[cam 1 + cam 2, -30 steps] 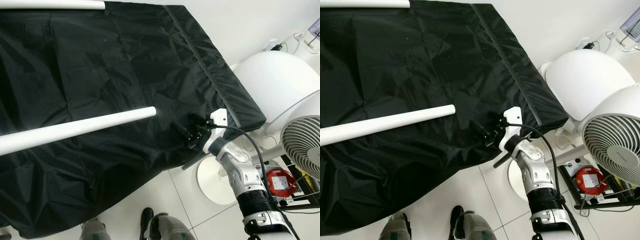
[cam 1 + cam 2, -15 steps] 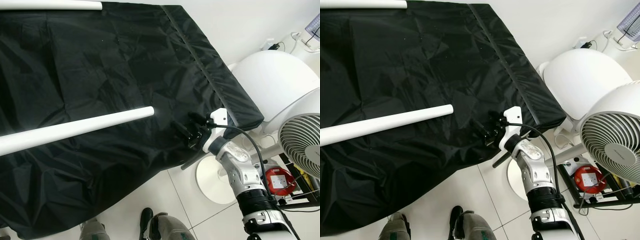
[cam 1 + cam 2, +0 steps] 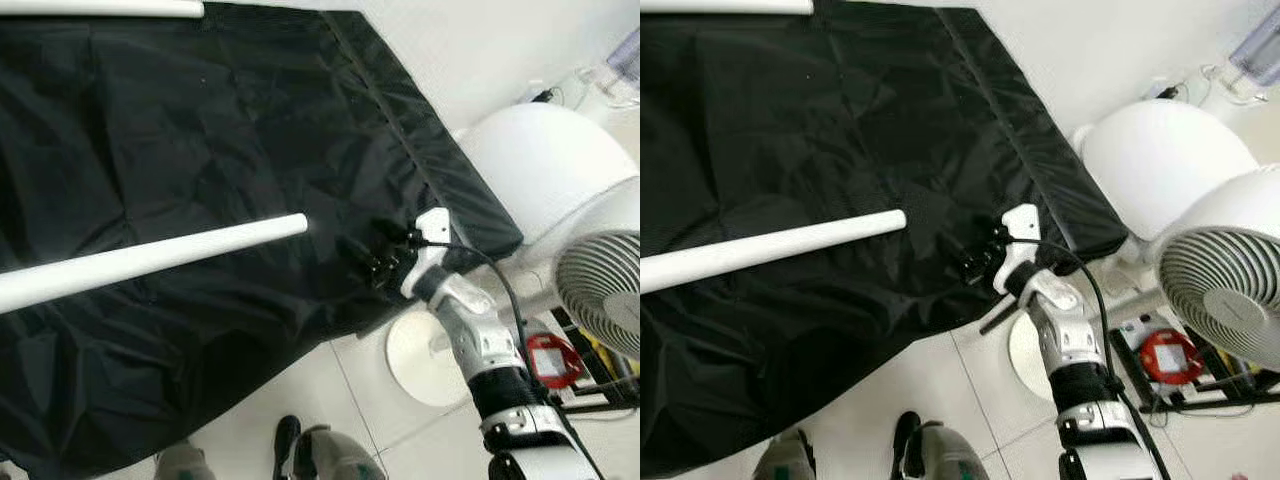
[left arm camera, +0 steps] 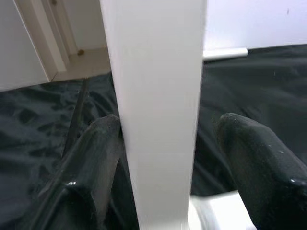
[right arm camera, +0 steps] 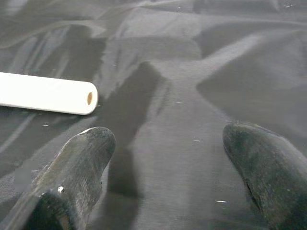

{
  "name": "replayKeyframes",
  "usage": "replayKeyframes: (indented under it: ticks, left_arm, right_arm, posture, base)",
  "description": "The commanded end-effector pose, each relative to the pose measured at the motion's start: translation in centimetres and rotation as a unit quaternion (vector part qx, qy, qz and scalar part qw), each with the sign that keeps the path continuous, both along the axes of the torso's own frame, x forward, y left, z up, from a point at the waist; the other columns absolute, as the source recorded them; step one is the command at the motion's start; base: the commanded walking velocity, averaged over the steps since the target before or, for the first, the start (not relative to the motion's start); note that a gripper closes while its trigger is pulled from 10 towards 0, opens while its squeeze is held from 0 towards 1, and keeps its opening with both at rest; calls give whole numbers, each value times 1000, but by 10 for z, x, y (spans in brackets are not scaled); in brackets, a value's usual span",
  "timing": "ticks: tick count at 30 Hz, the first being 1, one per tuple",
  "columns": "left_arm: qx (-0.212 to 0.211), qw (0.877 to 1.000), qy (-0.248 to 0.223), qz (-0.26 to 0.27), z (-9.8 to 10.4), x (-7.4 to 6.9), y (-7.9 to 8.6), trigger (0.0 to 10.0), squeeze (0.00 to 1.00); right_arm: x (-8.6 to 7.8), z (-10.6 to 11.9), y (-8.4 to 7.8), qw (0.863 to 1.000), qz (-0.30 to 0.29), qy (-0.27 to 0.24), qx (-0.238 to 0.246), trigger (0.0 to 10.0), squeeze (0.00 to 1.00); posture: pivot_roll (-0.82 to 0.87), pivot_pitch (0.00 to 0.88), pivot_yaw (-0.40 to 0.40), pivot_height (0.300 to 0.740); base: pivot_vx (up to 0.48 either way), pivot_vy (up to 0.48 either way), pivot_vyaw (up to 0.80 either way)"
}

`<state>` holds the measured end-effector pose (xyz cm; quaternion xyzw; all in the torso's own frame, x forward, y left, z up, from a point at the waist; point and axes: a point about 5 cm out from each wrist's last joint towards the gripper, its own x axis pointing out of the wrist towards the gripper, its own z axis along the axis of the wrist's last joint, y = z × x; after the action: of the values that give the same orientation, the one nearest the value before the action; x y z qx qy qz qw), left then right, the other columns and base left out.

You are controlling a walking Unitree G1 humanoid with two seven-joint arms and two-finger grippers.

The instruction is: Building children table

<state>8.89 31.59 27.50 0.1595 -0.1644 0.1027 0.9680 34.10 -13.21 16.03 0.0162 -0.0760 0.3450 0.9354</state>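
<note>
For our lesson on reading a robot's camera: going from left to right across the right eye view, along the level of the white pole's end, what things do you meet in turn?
white pole → right claw → white dome → white fan head

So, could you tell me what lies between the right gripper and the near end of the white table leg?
Only bare, wrinkled black cloth separates the right gripper from the white table leg, as both eye views show.

Two white poles [image 3: 150, 258] [image 3: 100, 8], one black sheet [image 3: 200, 120] (rumpled), one fan [image 3: 600, 300] [image 3: 540, 165].
</note>
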Motion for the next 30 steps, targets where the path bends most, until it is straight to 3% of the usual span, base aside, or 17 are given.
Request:
replayKeyframes:
  ticks: [1, 10, 15, 17, 21, 23, 25, 30]
  left_arm:
    - [67, 985, 43, -155, 2, -8, -21, 10000, 0]
    - [109, 984, 19, -137, 22, -19, -24, 10000, 0]
    - [119, 977, -56, -169, 43, -13, -35, 10000, 0]
    - [119, 977, -56, -169, 43, -13, -35, 10000, 0]
    - [129, 974, -96, -160, 58, -8, -33, 10000, 0]
    - [110, 973, -112, -169, 60, 8, -30, 10000, 0]
    - [102, 967, -107, -207, 55, 18, -37, 10000, 0]
    - [90, 960, -117, -237, 55, 20, -42, 10000, 0]
  right_arm:
    - [0, -5, -4, 1000, -1, 8, -5, 10000, 0]
    - [6, 0, 0, 1000, 10, 4, -10, 10000, 0]
    - [9, 0, 5, 1000, 17, 3, -4, 10000, 0]
    - [9, 0, 5, 1000, 17, 3, -4, 10000, 0]
    - [10, 0, 4, 1000, 18, 2, -4, 10000, 0]
    - [12, 2, 8, 1000, 10, -10, 4, 10000, 0]
    - [13, 3, 11, 1000, 8, -16, 9, 10000, 0]
    - [14, 2, 14, 1000, 8, -16, 10, 10000, 0]
  posture:
    - [262, 244, -241, 740]
    - [276, 250, -263, 740]
    - [283, 245, -266, 740]
    - [283, 245, -266, 740]
    - [285, 243, -267, 740]
    - [303, 229, -253, 740]
    - [309, 220, -238, 740]
    - [324, 208, -232, 740]
  base:
    - [0, 0, 0]
    - [0, 0, 0]
    - [0, 0, 0]
    - [0, 0, 0]
    - [0, 0, 0]
    - [0, 0, 0]
    - [0, 0, 0]
    - [0, 0, 0]
